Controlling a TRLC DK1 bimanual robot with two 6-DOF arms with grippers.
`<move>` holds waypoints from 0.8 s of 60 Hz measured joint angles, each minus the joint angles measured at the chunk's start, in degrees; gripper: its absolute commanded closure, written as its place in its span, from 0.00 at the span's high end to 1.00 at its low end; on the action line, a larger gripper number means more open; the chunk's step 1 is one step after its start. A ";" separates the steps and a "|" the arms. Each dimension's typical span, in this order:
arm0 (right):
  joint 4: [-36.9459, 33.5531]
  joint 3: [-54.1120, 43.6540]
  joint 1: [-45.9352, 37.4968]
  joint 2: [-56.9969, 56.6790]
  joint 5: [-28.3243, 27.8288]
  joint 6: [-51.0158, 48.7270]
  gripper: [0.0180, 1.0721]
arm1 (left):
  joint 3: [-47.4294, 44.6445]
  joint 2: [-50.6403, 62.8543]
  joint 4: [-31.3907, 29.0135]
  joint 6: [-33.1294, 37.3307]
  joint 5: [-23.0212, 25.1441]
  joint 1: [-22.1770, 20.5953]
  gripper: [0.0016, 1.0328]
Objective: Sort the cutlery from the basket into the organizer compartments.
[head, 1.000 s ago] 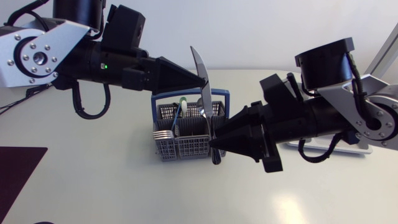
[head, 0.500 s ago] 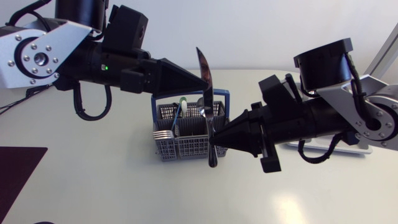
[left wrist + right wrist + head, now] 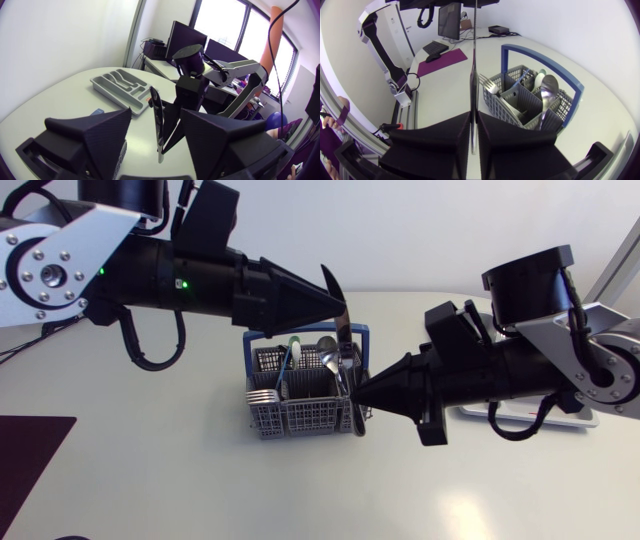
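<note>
Knife (image 3: 344, 345): nearly upright in the air over the right end of the basket (image 3: 300, 418), blade up, lower end hanging by the basket's near right corner.
Right gripper (image 3: 358, 395): clamped on the knife's lower part, fingers pressed flat on both faces.
Left gripper (image 3: 338, 305): fingers apart, straddling the blade higher up; its wrist view shows a gap on each side.
Handling: stiff, thin, light, smooth steel; you should expect it to swing or slide in a flat pinch.
Grip: take it low, near the handle, pads on the flat faces, off the edge.
Organizer (image 3: 120, 85): on the table to the right, beyond the right arm; probably your next stop.
</note>
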 measured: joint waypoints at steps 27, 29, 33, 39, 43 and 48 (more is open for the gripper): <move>0.20 -0.46 -17.99 -1.38 7.80 -1.38 0.06 | -0.44 -0.44 0.17 2.21 -30.84 -6.82 0.95; 0.20 -0.46 -19.80 -1.33 7.87 -1.51 0.06 | -0.44 -0.39 0.17 2.40 -31.91 -7.13 0.95; 0.17 -0.22 -23.87 -1.03 8.26 -2.36 0.06 | -0.46 -0.31 0.22 3.41 -35.12 -8.07 0.95; -0.09 1.84 -28.57 1.31 9.66 -3.06 0.06 | -0.74 -0.07 0.39 5.09 -40.02 -9.11 0.95; -0.68 4.13 -31.87 3.98 10.34 -3.67 0.06 | -0.74 0.59 0.42 6.05 -43.15 -9.77 0.95; -0.94 6.75 -35.28 7.13 11.74 -4.09 0.06 | -0.76 1.46 0.42 6.34 -45.29 -10.23 0.95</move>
